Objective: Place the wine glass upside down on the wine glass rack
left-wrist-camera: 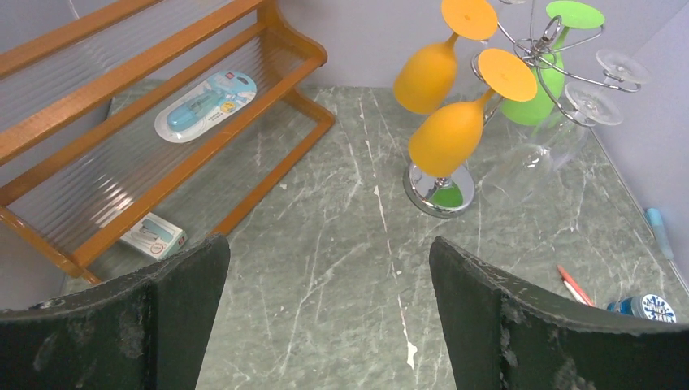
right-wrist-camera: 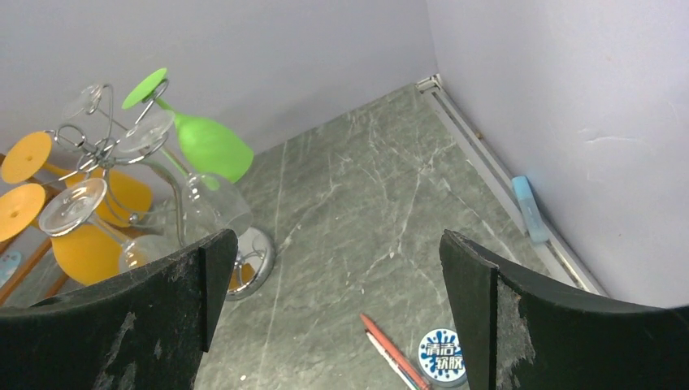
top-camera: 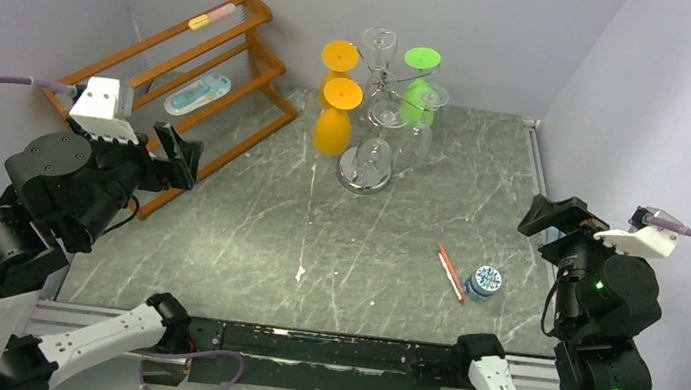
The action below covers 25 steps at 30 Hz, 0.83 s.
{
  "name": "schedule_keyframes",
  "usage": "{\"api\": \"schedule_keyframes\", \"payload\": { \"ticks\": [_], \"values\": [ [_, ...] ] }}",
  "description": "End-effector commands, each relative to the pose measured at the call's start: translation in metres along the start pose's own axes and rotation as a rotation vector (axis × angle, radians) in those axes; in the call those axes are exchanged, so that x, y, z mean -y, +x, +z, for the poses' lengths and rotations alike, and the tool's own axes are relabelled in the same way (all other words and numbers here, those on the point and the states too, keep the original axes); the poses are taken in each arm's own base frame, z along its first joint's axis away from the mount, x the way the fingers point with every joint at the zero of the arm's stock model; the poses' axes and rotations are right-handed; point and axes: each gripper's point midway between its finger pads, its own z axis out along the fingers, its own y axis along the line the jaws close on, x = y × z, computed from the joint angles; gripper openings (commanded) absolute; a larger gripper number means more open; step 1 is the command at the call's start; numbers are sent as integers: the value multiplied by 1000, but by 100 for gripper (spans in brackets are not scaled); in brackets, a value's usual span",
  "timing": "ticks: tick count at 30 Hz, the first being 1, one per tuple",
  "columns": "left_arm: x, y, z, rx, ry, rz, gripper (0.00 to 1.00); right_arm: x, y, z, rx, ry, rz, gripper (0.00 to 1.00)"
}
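The silver wire wine glass rack [top-camera: 352, 178] stands at the back middle of the table on a shiny disc base. Upside down on its arms hang two orange glasses [top-camera: 332, 125], a green glass [top-camera: 419, 99] and several clear glasses [top-camera: 420, 129]. The rack base also shows in the left wrist view [left-wrist-camera: 422, 195] and in the right wrist view [right-wrist-camera: 258, 258]. My left gripper [top-camera: 180, 158] [left-wrist-camera: 329, 252] is open and empty, raised at the left. My right gripper [top-camera: 550, 217] [right-wrist-camera: 337, 244] is open and empty, raised at the right. Neither touches a glass.
An orange wooden slatted rack [top-camera: 186, 73] stands at the back left with a blue-and-white package [top-camera: 198, 95] on it and a small box [left-wrist-camera: 153, 236] under it. A red pen [top-camera: 450, 272] and a small blue-lidded jar [top-camera: 484, 282] lie front right. Walls enclose three sides.
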Motion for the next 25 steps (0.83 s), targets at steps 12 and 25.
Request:
{"api": "schedule_keyframes", "payload": {
  "ticks": [12,25],
  "values": [
    [-4,8,-3,6,9,10,97,-11,15,0,-49,-73,-9,100],
    [1,15,0,-7,33,8,97,-20,17,-2,-68,-114,11,100]
  ]
}}
